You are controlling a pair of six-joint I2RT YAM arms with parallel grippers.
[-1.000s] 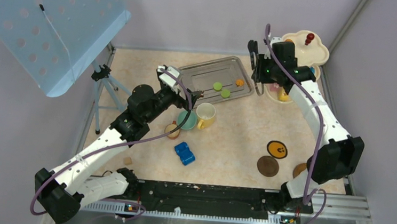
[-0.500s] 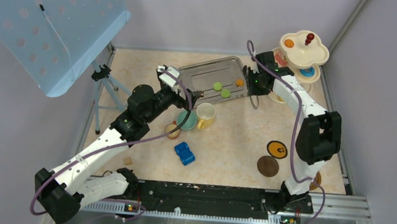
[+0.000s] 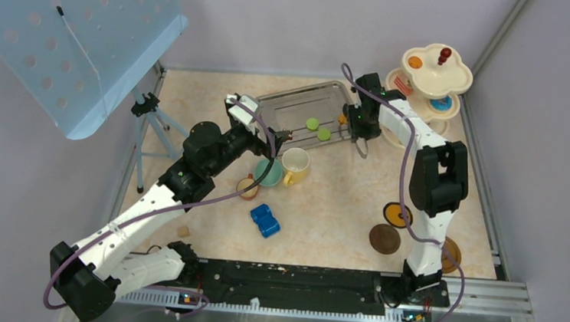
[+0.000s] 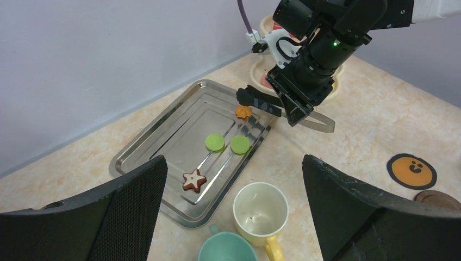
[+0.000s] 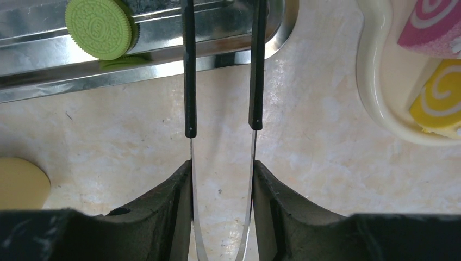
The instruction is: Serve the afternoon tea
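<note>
Steel tray [image 4: 175, 128], ribbed green macaron [image 5: 99, 22], slim black tongs [image 5: 189, 65]

Worktop [image 3: 326, 187]: beige, marbled. Tray [image 4: 163, 141]: bare silver metal.

Lime-green cookies [image 4: 215, 142]: two, with an embossed pattern. Far of them, a small piece [image 4: 243, 112] is orange. Star cookie [image 4: 193, 179]: brown with white icing.

Mug [image 4: 261, 209]: cream-yellow, handle deeper yellow. Cup [image 4: 225, 251] to its near left: teal. Toy car [image 3: 265, 220]: blue.

Coaster [image 4: 414, 169]: orange, with black rim and black smiley face. Second coaster [image 3: 384, 239]: plain dark brown.

Stand [image 3: 461, 81]: cream. Pink roll [image 5: 432, 24] and yellow roll [image 5: 440, 103]: both with white swirls.

Tongs [image 5: 188, 81]: black tips, silver handle.
</note>
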